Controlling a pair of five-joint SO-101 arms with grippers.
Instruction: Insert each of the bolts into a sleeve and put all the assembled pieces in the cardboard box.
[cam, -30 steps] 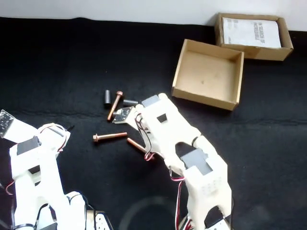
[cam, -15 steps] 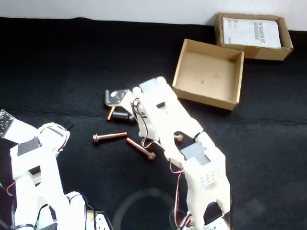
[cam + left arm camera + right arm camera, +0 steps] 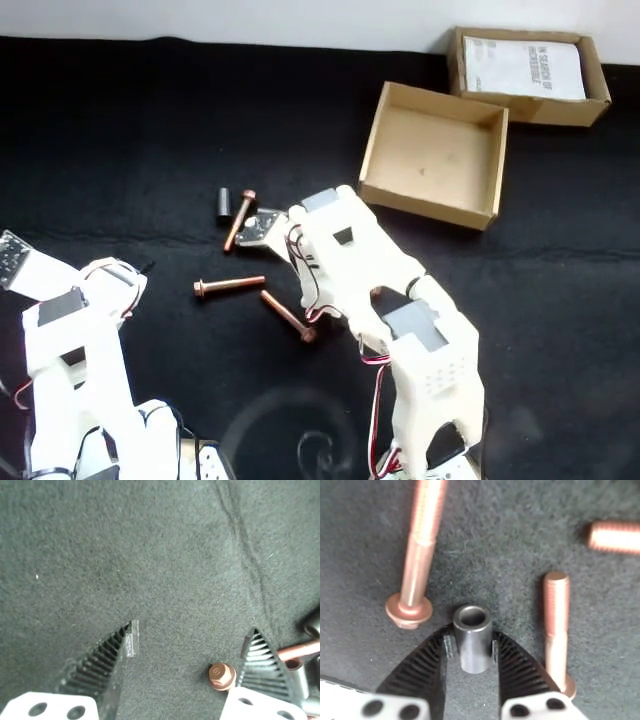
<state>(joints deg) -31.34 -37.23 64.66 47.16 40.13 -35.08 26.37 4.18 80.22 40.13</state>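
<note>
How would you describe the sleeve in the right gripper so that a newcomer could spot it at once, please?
From the empty cardboard box, look across the black mat to the right gripper among the copper bolts. The sleeve is clamped between its fingers: a short, dark grey, hollow tube, while its neighbours are long, copper-coloured and threaded.

The fingers (image 3: 427, 667) of the right gripper (image 3: 472, 650) pinch a dark sleeve (image 3: 473, 630), copper bolts (image 3: 417, 555) lying near on cloth (image 3: 510, 540).

The right arm (image 3: 350, 262) covers most of one bolt (image 3: 375, 293); another bolt (image 3: 615, 536) runs off the right wrist view's edge.
</note>
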